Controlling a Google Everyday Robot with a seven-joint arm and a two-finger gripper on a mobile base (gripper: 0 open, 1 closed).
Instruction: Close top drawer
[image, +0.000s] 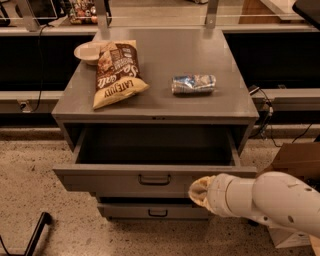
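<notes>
The top drawer (110, 180) of the grey metal cabinet stands partly open, its inside dark and empty as far as shown. Its flat grey front has a small dark pull handle (154, 179) at the centre. My gripper (198, 190) is at the end of a white arm coming from the lower right. It rests against the drawer front, to the right of the handle. A second, lower drawer (150, 211) shows beneath it.
On the cabinet top (200, 107) lie a brown chip bag (117, 74), a crumpled silver-blue can (194, 84) and a small pale bowl (88, 51). A cardboard box (296, 161) stands on the speckled floor at the right. A black bar (35, 235) lies at lower left.
</notes>
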